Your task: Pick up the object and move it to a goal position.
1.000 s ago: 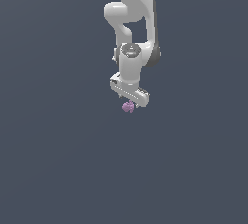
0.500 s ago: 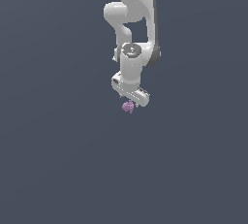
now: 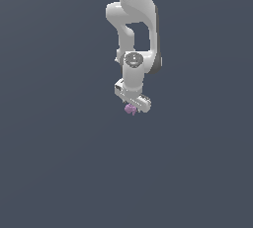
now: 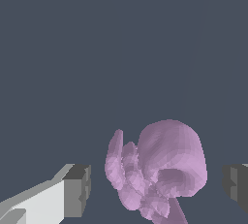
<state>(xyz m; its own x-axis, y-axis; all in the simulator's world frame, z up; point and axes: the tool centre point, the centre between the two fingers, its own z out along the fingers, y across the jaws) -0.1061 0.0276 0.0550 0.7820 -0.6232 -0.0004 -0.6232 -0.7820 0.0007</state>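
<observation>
The object (image 3: 130, 109) is a tiny lumpy purple-pink thing just under the white gripper (image 3: 134, 105) in the exterior view. In the wrist view the object (image 4: 160, 172) sits between the two dark fingertips (image 4: 77, 189), a little nearer the other fingertip (image 4: 236, 182). A narrow gap shows on each side of it, so the jaws stand open around the object and do not touch it. The lower part of the object runs out of the wrist view.
The surroundings are a plain dark grey surface (image 3: 59, 163) with no other objects or edges in view. The white arm (image 3: 133, 19) comes down from the top of the exterior view.
The gripper has come down slightly over the object. The object has stayed in place.
</observation>
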